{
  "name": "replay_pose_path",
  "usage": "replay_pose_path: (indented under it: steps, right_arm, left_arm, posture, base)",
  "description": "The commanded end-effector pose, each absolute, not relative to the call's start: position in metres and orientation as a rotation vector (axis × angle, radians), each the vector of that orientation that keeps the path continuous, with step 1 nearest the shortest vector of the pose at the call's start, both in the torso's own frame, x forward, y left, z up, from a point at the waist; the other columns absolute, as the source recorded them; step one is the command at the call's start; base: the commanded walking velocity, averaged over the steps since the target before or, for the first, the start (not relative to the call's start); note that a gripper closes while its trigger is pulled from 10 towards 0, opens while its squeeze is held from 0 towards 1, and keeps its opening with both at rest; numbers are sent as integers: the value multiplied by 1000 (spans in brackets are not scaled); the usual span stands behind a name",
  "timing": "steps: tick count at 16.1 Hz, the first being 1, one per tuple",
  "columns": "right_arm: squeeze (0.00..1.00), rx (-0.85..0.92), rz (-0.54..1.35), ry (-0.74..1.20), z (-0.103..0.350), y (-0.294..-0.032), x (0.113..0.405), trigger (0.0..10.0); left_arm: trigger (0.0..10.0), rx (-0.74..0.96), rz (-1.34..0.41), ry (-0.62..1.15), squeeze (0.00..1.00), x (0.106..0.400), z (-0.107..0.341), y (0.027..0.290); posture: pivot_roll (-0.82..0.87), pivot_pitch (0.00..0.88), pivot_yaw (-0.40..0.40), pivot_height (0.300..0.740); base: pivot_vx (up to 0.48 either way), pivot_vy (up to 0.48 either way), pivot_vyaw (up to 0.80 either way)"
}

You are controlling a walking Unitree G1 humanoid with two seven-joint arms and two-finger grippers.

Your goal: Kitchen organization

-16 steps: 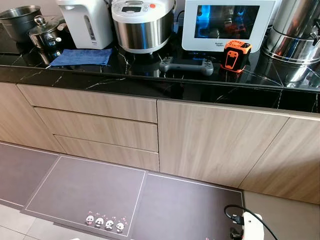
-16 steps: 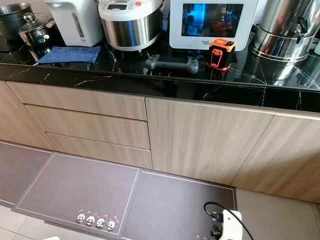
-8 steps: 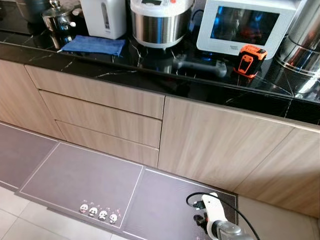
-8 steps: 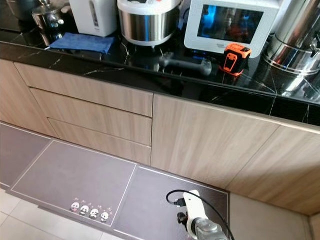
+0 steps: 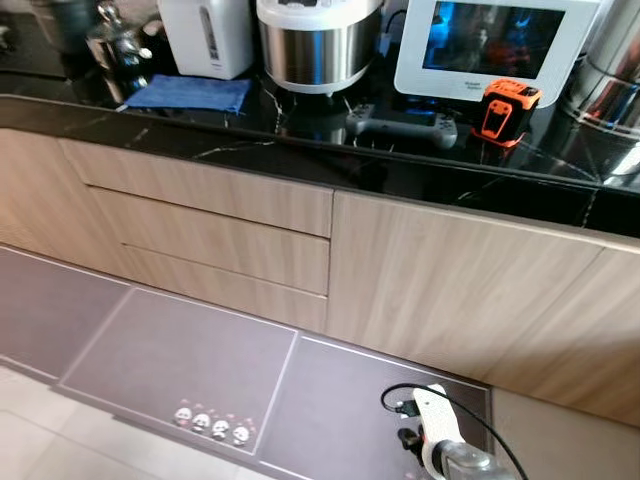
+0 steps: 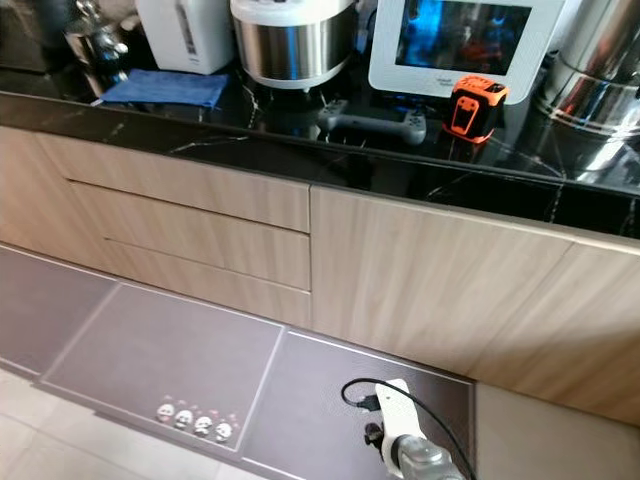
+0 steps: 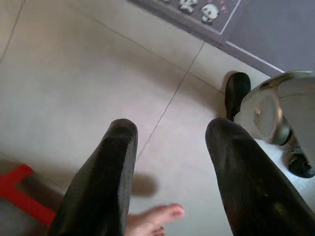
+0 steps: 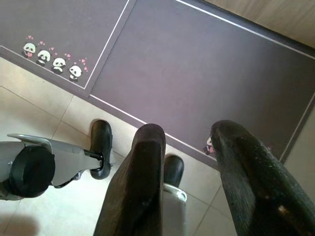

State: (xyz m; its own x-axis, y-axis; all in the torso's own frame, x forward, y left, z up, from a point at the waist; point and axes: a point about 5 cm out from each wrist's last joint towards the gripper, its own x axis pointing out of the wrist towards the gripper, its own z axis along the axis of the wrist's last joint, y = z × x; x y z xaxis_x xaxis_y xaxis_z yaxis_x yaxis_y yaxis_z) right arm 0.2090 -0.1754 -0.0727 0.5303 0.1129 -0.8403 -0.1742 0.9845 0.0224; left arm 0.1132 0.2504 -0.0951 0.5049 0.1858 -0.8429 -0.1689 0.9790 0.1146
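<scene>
A black marble counter (image 5: 400, 175) carries a blue cloth (image 5: 190, 93), a white hot-water pot (image 5: 207, 35), a steel rice cooker (image 5: 318, 45), a white-framed screen appliance (image 5: 490, 45), a grey game controller (image 5: 402, 127) and an orange-and-black device (image 5: 503, 111). Both arms hang low. My left gripper (image 7: 172, 130) is open over pale floor tiles, holding nothing. My right gripper (image 8: 189, 132) is open and empty above the edge of the grey floor mat (image 8: 206, 73). My right arm (image 5: 437, 457) shows at the bottom of the eye view.
Under the counter are three wooden drawers (image 5: 210, 240) and cabinet doors (image 5: 450, 280). A steel pot (image 5: 118, 50) and a steel urn (image 6: 600, 70) stand at the counter's ends. A person's toes (image 7: 155, 220) are on the tiles near my left gripper. My own black foot (image 7: 237, 91) is close by.
The head camera has shifted, so the counter sits differently in the picture. My right arm shows further into the bottom of the view than one second ago. Nothing on the counter has moved.
</scene>
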Motion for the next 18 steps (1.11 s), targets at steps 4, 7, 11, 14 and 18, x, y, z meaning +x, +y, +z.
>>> replay_pose_path:
  steps: [4,7,11,14,18]
  right_arm:
    - [0,-57,120,974,-69,-190,212,10000]
    - [0,-43,69,952,-66,-203,213,10000]
    - [0,-36,29,995,-75,-213,193,10000]
    - [0,-55,38,990,-74,-211,196,10000]
    - [0,-74,38,956,-68,-218,204,10000]
  left_arm:
    - [10000,42,124,982,0,138,-91,235]
    - [10000,64,53,982,0,142,-93,221]
    - [10000,130,25,924,0,165,-82,229]
    - [10000,144,63,842,0,183,-72,230]
    - [10000,90,122,784,0,185,-72,219]
  posture:
    - [-37,22,42,740]
    - [-104,19,108,740]
    - [-111,0,117,740]
    - [-127,0,62,740]
    - [-79,0,46,740]
  base:
    - [0,0,0]
    - [0,0,0]
    - [0,0,0]
    - [0,0,0]
    - [0,0,0]
